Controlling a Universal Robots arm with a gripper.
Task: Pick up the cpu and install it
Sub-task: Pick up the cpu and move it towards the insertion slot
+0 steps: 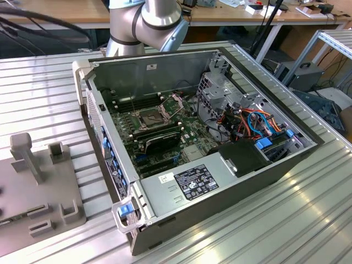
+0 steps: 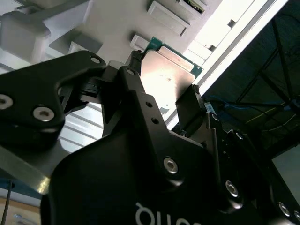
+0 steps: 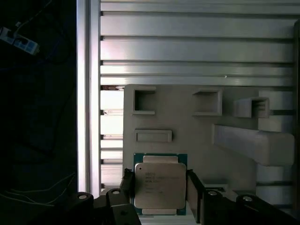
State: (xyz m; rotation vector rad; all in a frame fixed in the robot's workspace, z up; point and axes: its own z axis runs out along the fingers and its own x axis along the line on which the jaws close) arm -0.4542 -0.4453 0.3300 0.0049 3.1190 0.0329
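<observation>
Exterior view: arm (image 1: 146, 22) cut off at top edge. First wrist view: cpu (image 3: 158, 187) lower edge in plain view between the fingers.

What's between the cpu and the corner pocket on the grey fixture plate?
In the first wrist view, one low rectangular block lies between the cpu and the corner pocket, on otherwise bare grey fixture plate.

Exterior view evenly bright, your surface (image 1: 286, 220) glinting at five o'clock; second wrist view dim, cpu (image 2: 171, 70) glaring.
</observation>
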